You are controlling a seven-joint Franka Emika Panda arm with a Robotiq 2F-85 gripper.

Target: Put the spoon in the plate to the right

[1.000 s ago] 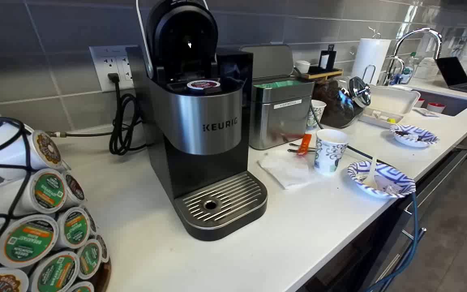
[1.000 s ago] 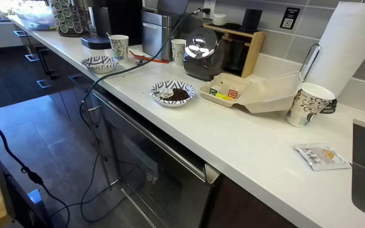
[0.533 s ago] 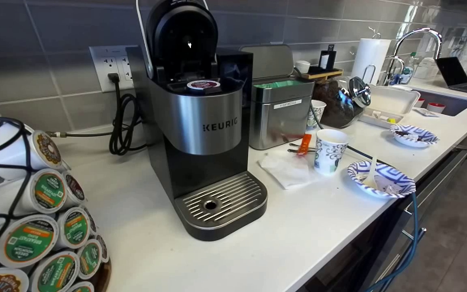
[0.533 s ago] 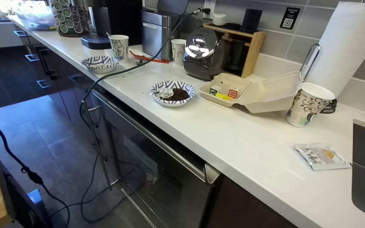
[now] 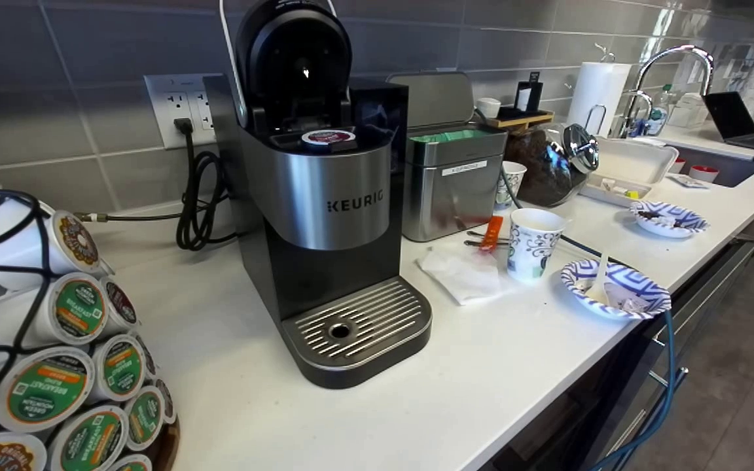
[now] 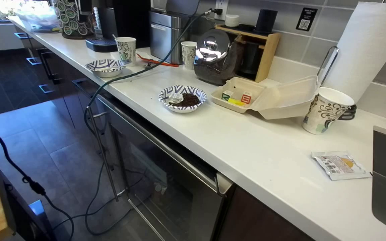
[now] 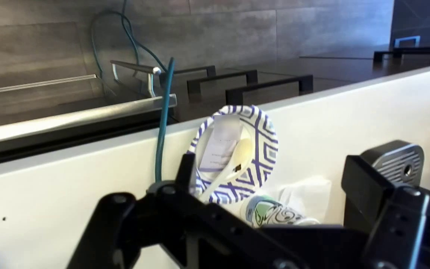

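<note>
In an exterior view we have bare counter (image 6: pixel 142 89) between the left plate (image 6: pixel 104 63) and right plate (image 6: pixel 181 88), crossed by a cable (image 6: pixel 126 77).

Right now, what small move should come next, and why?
Probably shift the end effector sideways to centre on the spoon: in the wrist view the jaws stand open, and the spoon, lying in a plate, appears nearer one jaw.
</note>
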